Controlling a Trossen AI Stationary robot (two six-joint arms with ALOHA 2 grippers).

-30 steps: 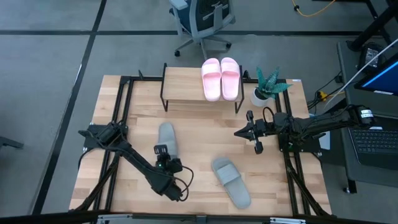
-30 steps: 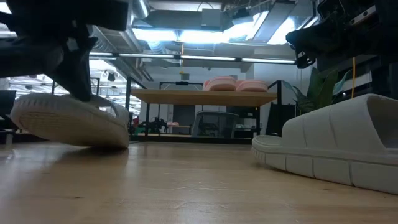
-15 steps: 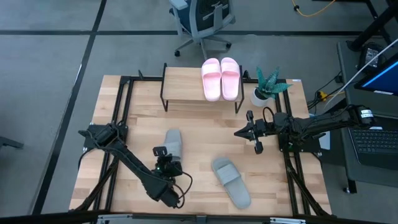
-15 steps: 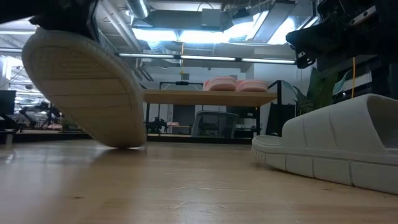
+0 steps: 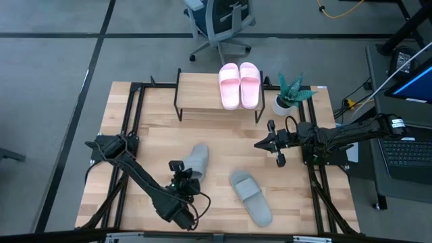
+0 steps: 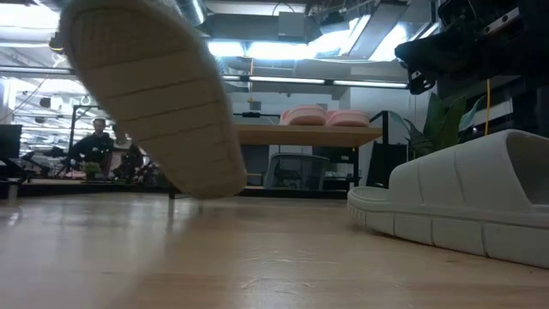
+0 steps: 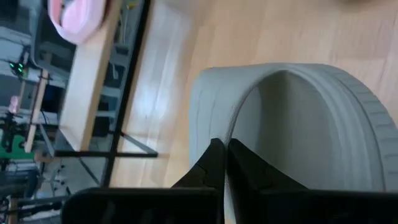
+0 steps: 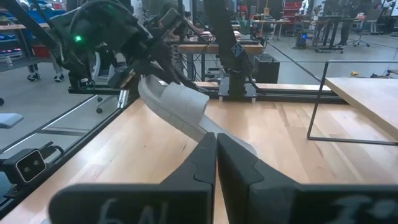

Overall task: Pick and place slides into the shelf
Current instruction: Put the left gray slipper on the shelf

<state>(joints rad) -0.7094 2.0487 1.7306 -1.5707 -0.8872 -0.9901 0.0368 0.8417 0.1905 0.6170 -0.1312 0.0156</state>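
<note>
I am working over the worktop [image 5: 115,121], with the shelf [image 5: 199,94] along its far edge; its left half is bare and the pink pair [image 5: 239,85] is occupying its right half. The grey slide in hand [image 5: 194,160] is hanging clear of the worktop near the middle, held by the left claw [image 5: 180,177], which is pinching the strap at the toe end between its fingers. The second grey slide [image 5: 251,196] is lying flat to the right of it, well apart.

To do this carry well, I judge that I should be raising the slide above the shelf board before moving forward, then turning it parallel to the pink pair and setting it down flat on the bare half beside them, without nudging them.

Its long axis is running obliquely, heel pointing down and toward the far right; in the low view its ribbed sole [image 6: 154,94] is facing the camera, steeply tilted.

The right claw [image 5: 260,144] is waiting near the right edge, fingers pressed together on nothing.
</note>
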